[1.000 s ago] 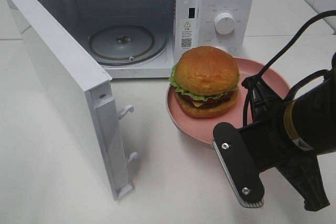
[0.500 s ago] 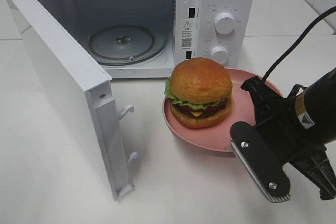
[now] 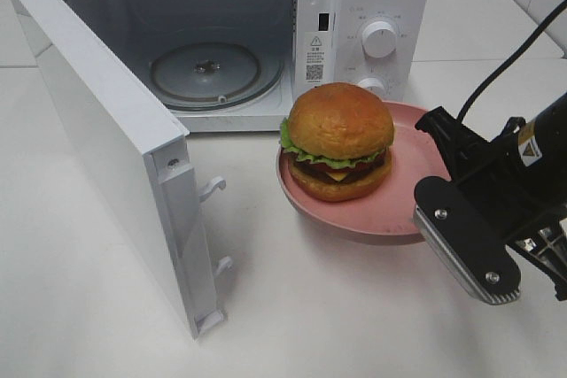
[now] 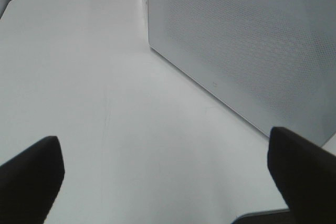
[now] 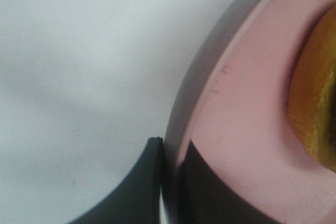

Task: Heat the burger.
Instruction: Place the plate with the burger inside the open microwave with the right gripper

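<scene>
While the right claw (image 5: 170,153) is pinched shut on the right-hand rim of the pink plate (image 3: 354,223), the burger (image 3: 337,139) sits on that plate at frame centre, just left of the claw. The glass turntable (image 3: 205,71) lies up and left of the burger, past the wide-open door (image 3: 106,130), so the carry likely runs that way. The left claw (image 4: 165,169), spread wide and empty, hovers over bare surface (image 4: 105,103) beside the door.
</scene>
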`<action>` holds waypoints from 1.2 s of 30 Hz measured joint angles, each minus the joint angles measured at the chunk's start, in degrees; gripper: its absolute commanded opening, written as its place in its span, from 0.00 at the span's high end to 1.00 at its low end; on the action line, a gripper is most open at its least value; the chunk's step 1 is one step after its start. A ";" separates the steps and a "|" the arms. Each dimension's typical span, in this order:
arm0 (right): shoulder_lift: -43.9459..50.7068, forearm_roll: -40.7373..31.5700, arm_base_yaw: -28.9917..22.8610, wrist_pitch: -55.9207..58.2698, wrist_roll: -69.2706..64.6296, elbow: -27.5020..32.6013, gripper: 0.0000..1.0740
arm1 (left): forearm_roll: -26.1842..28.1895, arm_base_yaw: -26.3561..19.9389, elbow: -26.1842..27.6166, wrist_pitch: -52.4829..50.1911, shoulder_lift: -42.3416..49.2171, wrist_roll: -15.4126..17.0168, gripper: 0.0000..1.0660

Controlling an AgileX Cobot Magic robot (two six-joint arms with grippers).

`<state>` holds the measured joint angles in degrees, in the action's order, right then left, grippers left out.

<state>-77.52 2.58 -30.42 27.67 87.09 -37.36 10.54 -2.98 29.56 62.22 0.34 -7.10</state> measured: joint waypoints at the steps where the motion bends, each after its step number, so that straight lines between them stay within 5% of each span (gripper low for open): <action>1: 0.00 0.00 0.11 -0.06 0.46 -0.29 1.00 | 0.00 0.00 0.00 0.00 0.00 0.00 0.08; 21: -0.11 0.23 -1.78 0.34 0.80 -1.03 1.00 | 0.00 0.00 0.00 0.00 0.00 0.00 0.08; 36: -4.53 -0.46 -3.15 0.11 0.69 -7.68 1.00 | 0.00 0.00 0.00 0.00 0.00 0.00 0.08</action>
<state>-82.05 2.12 -33.58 27.79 87.78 -45.03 10.54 -2.98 29.56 62.22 0.34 -7.10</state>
